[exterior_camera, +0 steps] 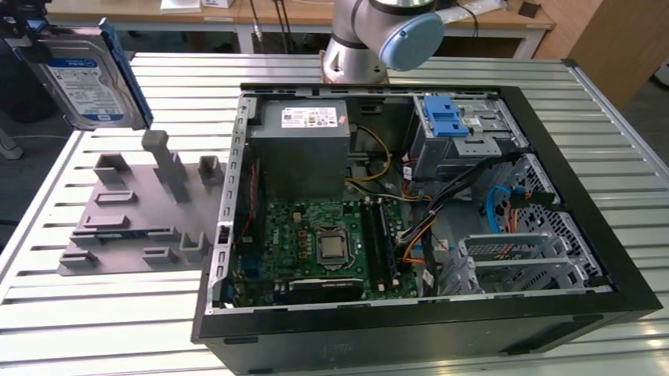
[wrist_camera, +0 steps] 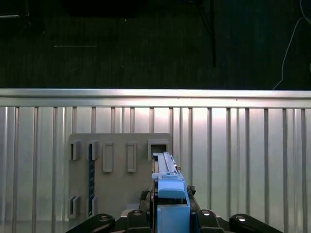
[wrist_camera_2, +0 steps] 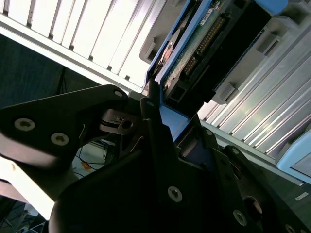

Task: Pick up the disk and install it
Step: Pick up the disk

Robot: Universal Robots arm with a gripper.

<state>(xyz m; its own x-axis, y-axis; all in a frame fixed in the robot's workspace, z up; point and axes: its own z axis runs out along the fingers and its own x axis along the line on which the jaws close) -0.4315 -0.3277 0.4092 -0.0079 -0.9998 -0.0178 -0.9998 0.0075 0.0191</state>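
The disk [exterior_camera: 89,78], silver with a blue-and-white label and a blue frame, hangs upright in the air at the exterior view's far left, above the grey holder plate [exterior_camera: 136,211]. My gripper [exterior_camera: 27,35] grips it from the upper end. In the first wrist view the disk [wrist_camera: 167,184] is seen edge-on between the black fingers, over the holder plate [wrist_camera: 116,184]. The second wrist view shows its circuit-board side [wrist_camera_2: 209,43] clamped in my gripper [wrist_camera_2: 160,121], which is shut on the disk.
An open black computer case [exterior_camera: 585,313] lies on the slatted metal table [exterior_camera: 105,313], to the exterior view's right of the plate. A drive bay with a blue latch [exterior_camera: 444,117] sits at its far corner. The arm's base [exterior_camera: 366,39] stands behind the case.
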